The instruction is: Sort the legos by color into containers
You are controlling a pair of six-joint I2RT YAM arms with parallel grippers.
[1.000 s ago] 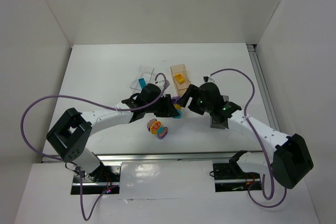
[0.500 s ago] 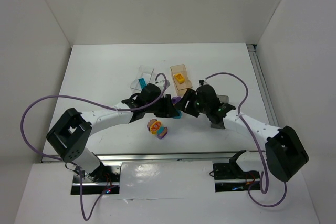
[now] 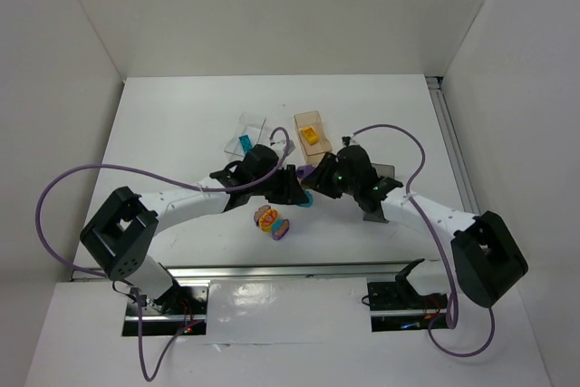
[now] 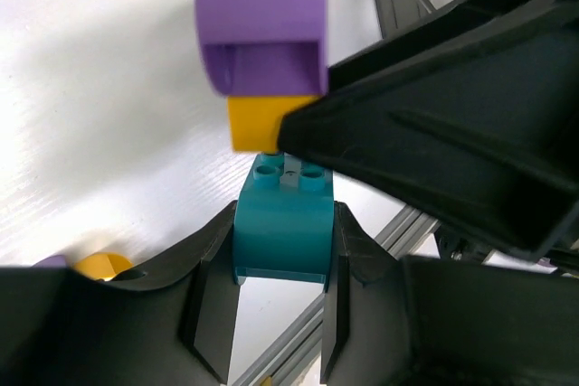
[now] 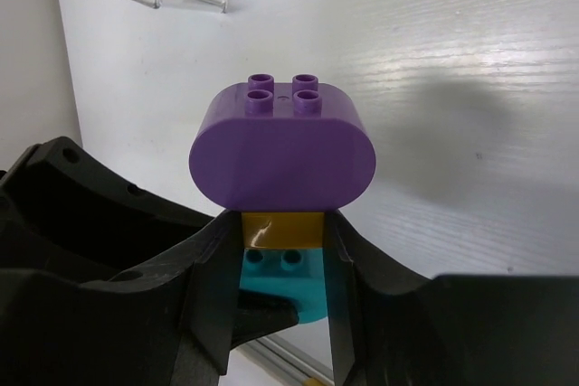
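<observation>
A stack of three legos hangs above the table's middle: a teal brick, an orange brick and a purple brick. My left gripper is shut on the teal brick. My right gripper is shut on the orange brick, just under the purple brick. In the top view the left gripper and the right gripper meet tip to tip. The containers stand around them: a clear tray and a tan box behind, and a dark grey box to the right, partly hidden by the right arm.
A second clump of orange and purple legos lies on the table in front of the grippers. One teal brick sits in the clear tray and an orange brick in the tan box. The metal rail runs along the near edge.
My right arm has swung left to the held stack and its jaws have shut on the orange brick. The left gripper has kept its grip and place.
</observation>
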